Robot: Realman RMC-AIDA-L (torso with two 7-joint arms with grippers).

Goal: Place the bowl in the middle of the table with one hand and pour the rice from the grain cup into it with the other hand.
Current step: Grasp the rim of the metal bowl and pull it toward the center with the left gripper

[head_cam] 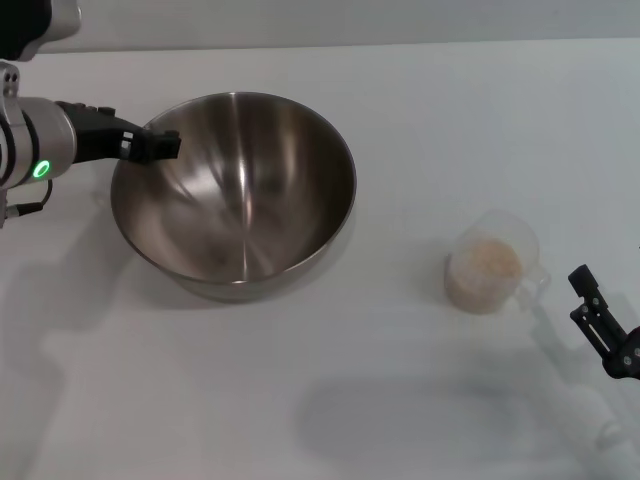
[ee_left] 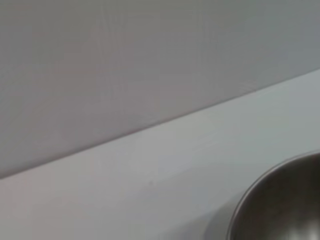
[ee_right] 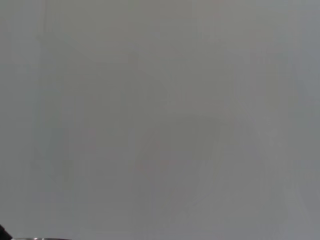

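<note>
We have the plain white flat table (head_cam: 420, 120) carrying everything. The large round stainless-steel bowl (head_cam: 235, 190) sits left of centre, upright, empty inside. Our left gripper (head_cam: 158, 145) is at its near-left rim, fingers parted at the edge; whether they touch the rim we cannot tell. Likely there to hold or slide the bowl toward the middle. The small clear frosted plastic grain cup (head_cam: 490, 265) stands upright well right of the bowl, handle side toward our right gripper (head_cam: 600, 325), which hovers just beside it, fingers parted, holding nothing. Pale beige rice (head_cam: 487, 262) fills the cup; none poured yet.
</note>
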